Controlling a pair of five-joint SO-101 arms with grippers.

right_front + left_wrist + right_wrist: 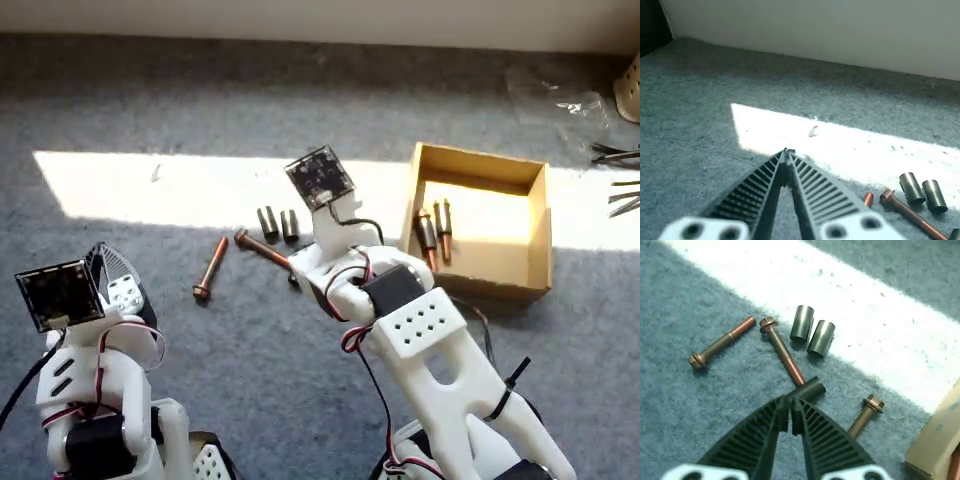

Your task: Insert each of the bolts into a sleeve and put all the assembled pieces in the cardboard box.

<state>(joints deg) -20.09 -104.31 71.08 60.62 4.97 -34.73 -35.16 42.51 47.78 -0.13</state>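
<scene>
Three copper bolts lie on the grey carpet: one [722, 342] off to the side, one [782, 351] in the middle, one [866, 415] towards the cardboard box [530, 235]. Two grey sleeves [802, 322] [821, 337] rest side by side in the sunlit strip. A third, dark sleeve [810, 389] lies at the middle bolt's threaded end, just ahead of my right gripper [789, 402], which is shut and holds nothing. Two assembled pieces [427, 235] [442, 230] lie in the box. My left gripper [786, 154] is shut and empty, well short of a bolt [910, 212] and the sleeves [911, 187].
The right arm [420, 320] stretches over the carpet between the loose parts and the box. The left arm [100, 370] stays at the near left. Tools and a plastic bag [560, 100] lie at the far right behind the box.
</scene>
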